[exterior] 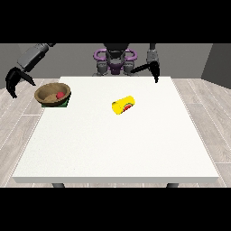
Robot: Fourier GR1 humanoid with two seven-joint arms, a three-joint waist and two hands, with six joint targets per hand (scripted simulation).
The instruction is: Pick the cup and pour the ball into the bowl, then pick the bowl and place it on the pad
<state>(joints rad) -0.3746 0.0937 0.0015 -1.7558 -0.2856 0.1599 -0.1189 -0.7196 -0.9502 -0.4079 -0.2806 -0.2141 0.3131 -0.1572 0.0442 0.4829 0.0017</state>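
Observation:
A brown wooden bowl [53,94] stands at the table's far left edge, resting on a green pad [66,104] that peeks out below it. A red ball [59,95] lies inside the bowl. A yellow cup [123,105] lies on its side near the table's middle, the red mark on its side wall facing the camera. The hand at the view's left [16,79] hangs off the table's left side, left of the bowl, fingers spread and holding nothing. At the view's right, the other hand [154,70] hovers over the table's far edge, fingers pointing down, nothing in it.
The white table [117,144] spreads wide toward the camera. The robot's torso [115,61] stands behind the far edge. Wooden floor surrounds the table.

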